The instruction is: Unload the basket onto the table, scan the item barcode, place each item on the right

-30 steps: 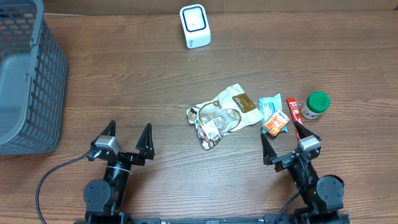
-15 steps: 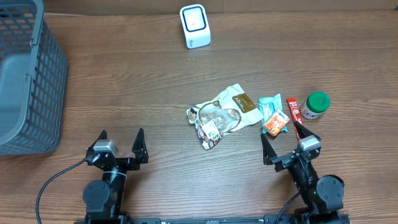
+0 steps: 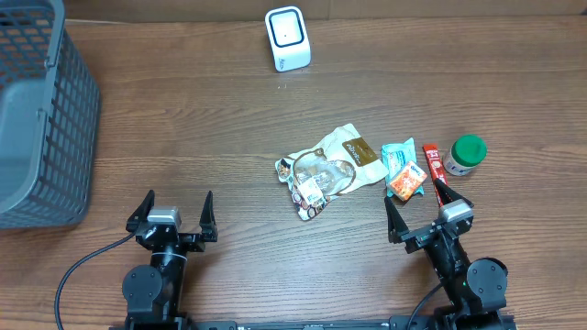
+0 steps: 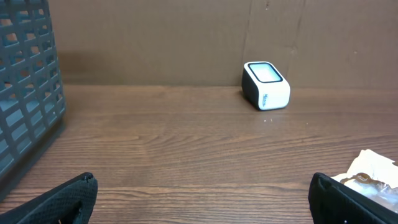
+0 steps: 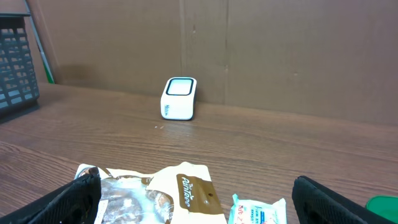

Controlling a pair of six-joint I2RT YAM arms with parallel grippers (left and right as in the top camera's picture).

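A white barcode scanner (image 3: 288,38) stands at the far middle of the table, also in the left wrist view (image 4: 266,85) and the right wrist view (image 5: 179,98). The items lie right of centre: a cream and brown snack bag (image 3: 330,165), a teal packet (image 3: 398,158), an orange packet (image 3: 405,181), a red stick (image 3: 433,163) and a green-lidded jar (image 3: 466,154). My left gripper (image 3: 177,203) is open near the front left, over bare wood (image 4: 202,205). My right gripper (image 3: 417,197) is open just in front of the packets, with the snack bag (image 5: 168,193) lying ahead of its jaws (image 5: 199,202).
A grey mesh basket (image 3: 37,119) fills the far left corner and shows at the left of the left wrist view (image 4: 28,93). A brown cardboard wall (image 5: 280,56) backs the table behind the scanner.
My left gripper has swung from a tilted heading to face straight ahead and dropped slightly toward the near edge. The right arm and the items are unmoved.
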